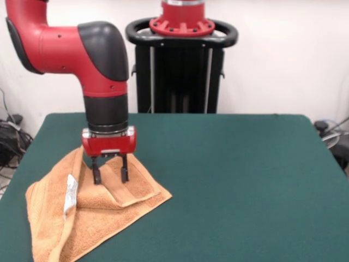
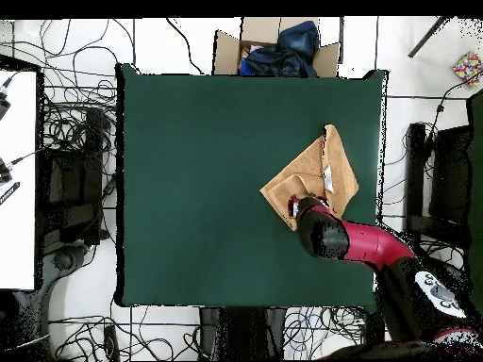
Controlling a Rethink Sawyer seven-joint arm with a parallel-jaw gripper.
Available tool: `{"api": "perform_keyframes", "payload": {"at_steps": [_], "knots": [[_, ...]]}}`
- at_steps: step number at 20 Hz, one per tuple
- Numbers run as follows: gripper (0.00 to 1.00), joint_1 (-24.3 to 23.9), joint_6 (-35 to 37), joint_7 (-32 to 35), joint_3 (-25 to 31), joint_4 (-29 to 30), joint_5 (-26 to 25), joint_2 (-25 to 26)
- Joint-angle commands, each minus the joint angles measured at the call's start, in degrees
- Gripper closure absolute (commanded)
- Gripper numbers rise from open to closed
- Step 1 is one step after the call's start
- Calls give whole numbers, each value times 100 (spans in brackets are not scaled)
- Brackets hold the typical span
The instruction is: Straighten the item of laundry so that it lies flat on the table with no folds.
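The towel [image 1: 92, 213] lies folded and rumpled near one corner of the dark green table [image 1: 234, 180]. Above the towel, the gripper [image 1: 110, 174] hangs with fingers apart, tips at the cloth. Cables [image 2: 71, 132] and a cardboard box [image 2: 274, 47] surround the table on the white floor.

No readable text

We see a white label [image 1: 70, 195] on the towel [image 1: 109, 218], but its print is too small to read.

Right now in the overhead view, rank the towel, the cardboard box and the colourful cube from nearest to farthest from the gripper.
1. Towel, directly under the gripper.
2. Cardboard box, beyond the table's top edge.
3. Colourful cube, top right corner.
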Motion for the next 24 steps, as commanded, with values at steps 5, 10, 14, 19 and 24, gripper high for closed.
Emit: {"api": "perform_keyframes", "payload": {"at_steps": [5, 10, 14, 19, 24], "knots": [[0, 202, -238, 1247, -169, 113, 319, 325], [0, 192, -114, 1151, -116, -34, 357, 372], [0, 168, -24, 1081, -71, -133, 384, 396], [0, 204, 24, 1080, -67, -131, 445, 320], [0, 307, -29, 1161, -98, -125, 516, 311]]}}
